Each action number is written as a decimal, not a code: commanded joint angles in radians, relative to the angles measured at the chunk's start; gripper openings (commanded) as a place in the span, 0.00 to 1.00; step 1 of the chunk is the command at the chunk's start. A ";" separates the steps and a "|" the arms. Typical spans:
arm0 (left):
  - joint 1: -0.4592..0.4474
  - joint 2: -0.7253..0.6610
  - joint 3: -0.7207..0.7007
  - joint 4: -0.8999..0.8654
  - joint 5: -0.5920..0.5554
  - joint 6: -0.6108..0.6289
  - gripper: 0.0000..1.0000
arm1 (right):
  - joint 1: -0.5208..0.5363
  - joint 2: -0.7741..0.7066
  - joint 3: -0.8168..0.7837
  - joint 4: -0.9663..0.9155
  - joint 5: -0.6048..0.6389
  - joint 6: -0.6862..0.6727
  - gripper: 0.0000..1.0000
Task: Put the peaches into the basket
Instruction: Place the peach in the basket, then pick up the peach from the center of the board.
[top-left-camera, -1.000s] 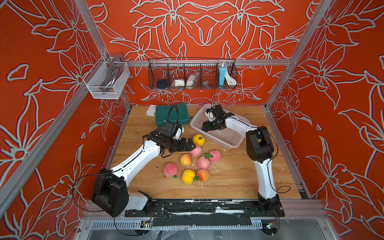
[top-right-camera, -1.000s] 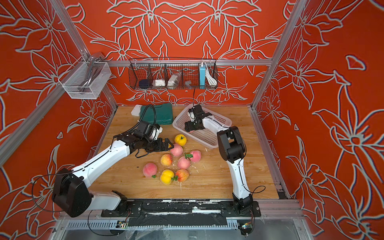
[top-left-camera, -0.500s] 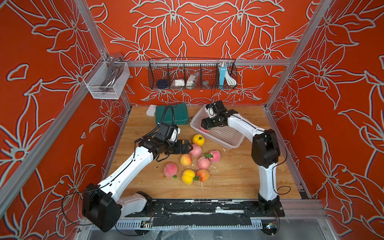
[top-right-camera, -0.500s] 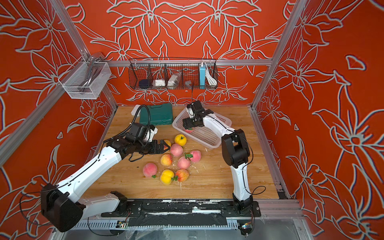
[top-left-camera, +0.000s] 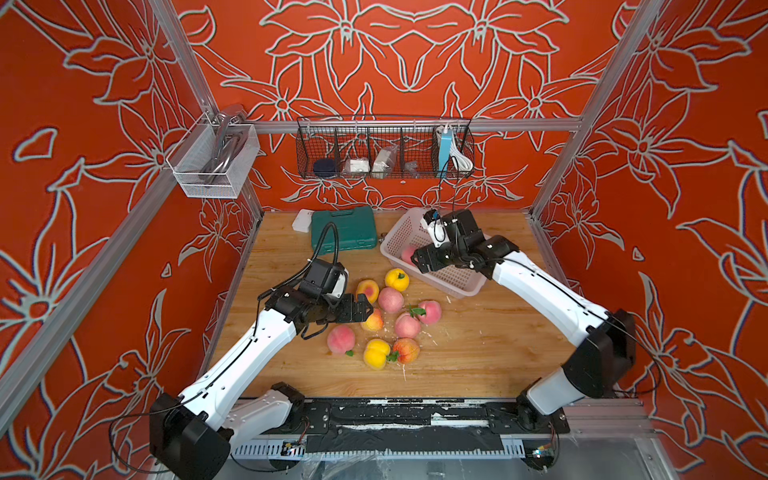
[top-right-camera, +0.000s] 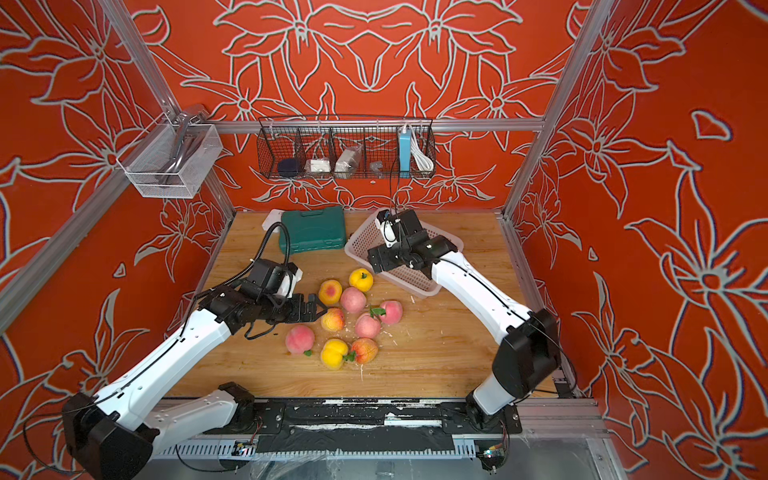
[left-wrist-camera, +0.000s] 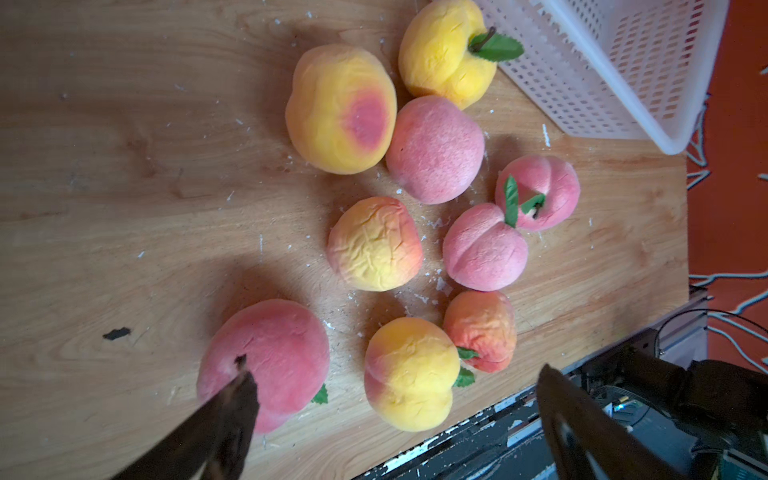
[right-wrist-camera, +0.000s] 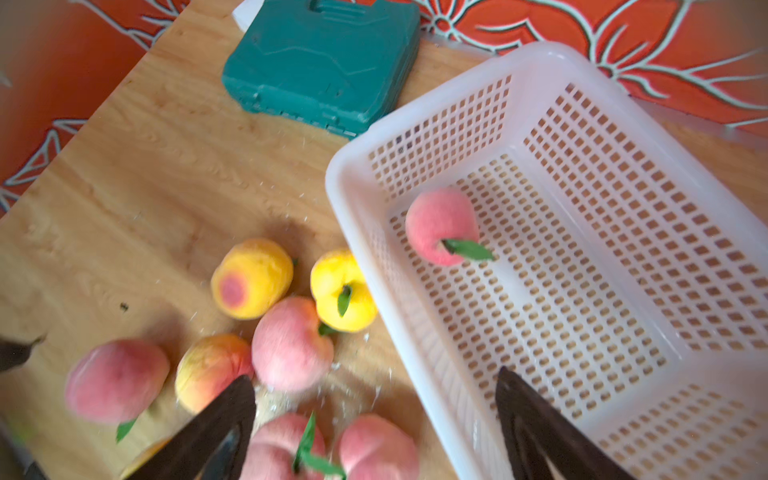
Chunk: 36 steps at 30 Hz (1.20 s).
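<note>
Nine round, matte, fuzzy-looking peaches (top-left-camera: 390, 300) clustered on wood-grain surface (top-left-camera: 478, 353). One pink peach (right-wrist-camera: 440, 226) inside perforated plastic basket (top-left-camera: 401, 237). Left pincer (top-left-camera: 362, 309) spread beside cluster. Right pincer (right-wrist-camera: 374, 376) spread over basket rim.

In both top views a wooden table (top-left-camera: 478, 365) fills the middle of the frame. Along its upper edge lie a small white box (top-left-camera: 302, 220) and, just beside it to the right, a green case (top-left-camera: 344, 228). Right of the case a pale pink basket (top-left-camera: 455, 284) sits at a slant. Nine peaches (top-left-camera: 390, 300) cluster at the table's centre, just lower left of the basket, among scattered white flakes (left-wrist-camera: 440, 284).
</note>
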 joint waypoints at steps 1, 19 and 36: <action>0.007 -0.022 -0.031 -0.031 -0.053 -0.018 0.98 | 0.008 -0.099 -0.099 -0.019 -0.008 0.020 0.93; 0.046 0.027 -0.098 -0.040 -0.173 -0.067 0.98 | 0.213 -0.420 -0.477 0.052 -0.029 0.168 0.97; 0.047 0.118 -0.191 0.043 -0.134 -0.135 0.98 | 0.251 -0.378 -0.472 0.091 -0.023 0.184 0.99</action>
